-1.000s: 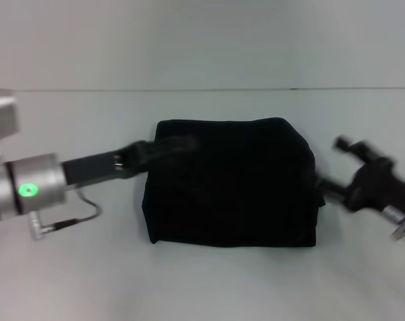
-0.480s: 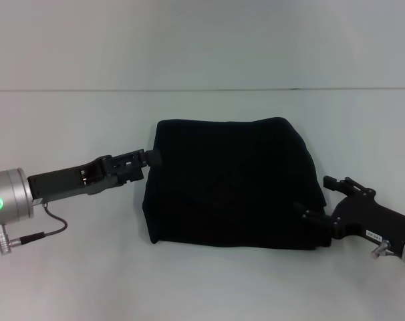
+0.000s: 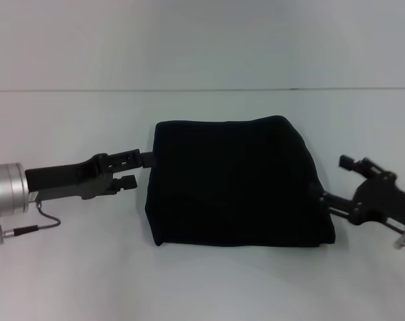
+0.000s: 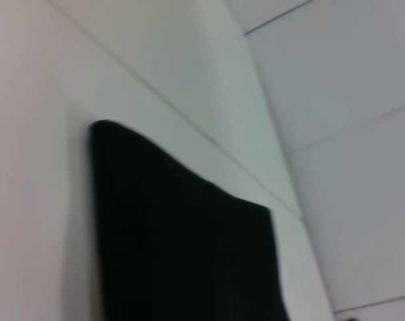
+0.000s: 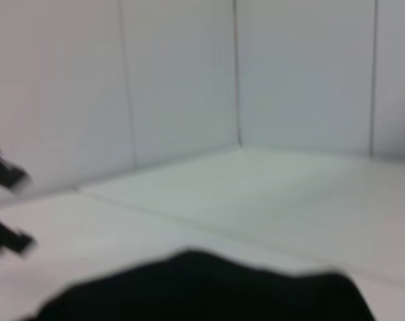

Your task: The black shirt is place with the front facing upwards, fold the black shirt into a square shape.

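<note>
- The left gripper [image 3: 137,168] sits at mid-left of the head view, reaching in from the left edge on a silver and black arm [image 3: 29,187]. Its two fingers [image 3: 125,158] are spread apart with a clear gap between them and hold nothing. The upper fingertip is just at the shirt's left edge; the lower one stops short of it.
- The right gripper [image 3: 336,184] sits at the lower right of the head view, coming in from the right edge. Its fingers are apart with nothing between them; the lower one lies against the shirt's right edge, the upper one stands clear of the cloth.
- The black shirt [image 3: 232,184] lies in the centre of the head view on the white table [image 3: 202,287], folded into a compact, roughly square block. Its top edge bulges slightly at the right, and its lower right corner juts out toward the right gripper. No lettering or label shows on the folded cloth.
- In the left wrist view the shirt [image 4: 182,247] fills the lower middle of the frame as a dark slab on the table [image 4: 35,200].
- In the right wrist view the shirt [image 5: 209,287] is a dark mound along the bottom edge, with two black fingers [image 5: 9,174] at the left edge.
- Beyond a seam, the white table top fills the top of the head view.
</note>
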Controlling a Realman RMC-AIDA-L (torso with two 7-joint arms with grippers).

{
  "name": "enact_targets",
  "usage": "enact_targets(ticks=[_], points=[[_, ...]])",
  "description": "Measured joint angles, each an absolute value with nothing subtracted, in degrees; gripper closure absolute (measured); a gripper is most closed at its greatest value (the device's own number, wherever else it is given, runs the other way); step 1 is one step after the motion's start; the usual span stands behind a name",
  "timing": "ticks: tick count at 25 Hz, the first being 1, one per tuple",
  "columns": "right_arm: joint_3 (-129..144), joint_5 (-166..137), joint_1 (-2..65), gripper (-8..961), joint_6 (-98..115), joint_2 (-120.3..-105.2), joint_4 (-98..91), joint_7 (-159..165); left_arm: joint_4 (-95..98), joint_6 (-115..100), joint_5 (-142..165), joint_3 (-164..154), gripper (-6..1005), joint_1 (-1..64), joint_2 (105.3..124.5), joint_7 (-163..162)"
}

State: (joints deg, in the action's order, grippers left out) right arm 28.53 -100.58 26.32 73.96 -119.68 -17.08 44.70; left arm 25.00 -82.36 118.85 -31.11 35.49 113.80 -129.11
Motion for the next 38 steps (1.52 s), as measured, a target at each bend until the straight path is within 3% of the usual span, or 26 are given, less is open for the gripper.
enact_targets(ticks=[13,16,28,35,38], points=[[28.98,-111.36,21.83,7,87.96,-119.83,-19.92,37.4,19.98,-61.03,123.37,-38.44,55,43.27,114.8,-138.72],[29.05,-112.11,21.78,7,86.45,-119.85,-18.23,37.05,20.51,-58.2,123.38,-38.88,61,43.7,116.2,-138.67],[29.05,-112.2,22.29,7,84.65,-119.97,-16.98,36.39,20.64,-56.27,123.4,-41.32,86,44.95,117.18,-138.75],[28.97,-112.22,22.43,7,84.67,-119.97,-16.95,36.48,21.29,-54.44,123.05,-41.4,100,45.33,119.11,-136.56],[28.99,-112.15,22.42,7,84.84,-119.96,-16.89,36.6,21.31,-53.07,123.19,-41.49,220,45.62,119.66,-136.43]])
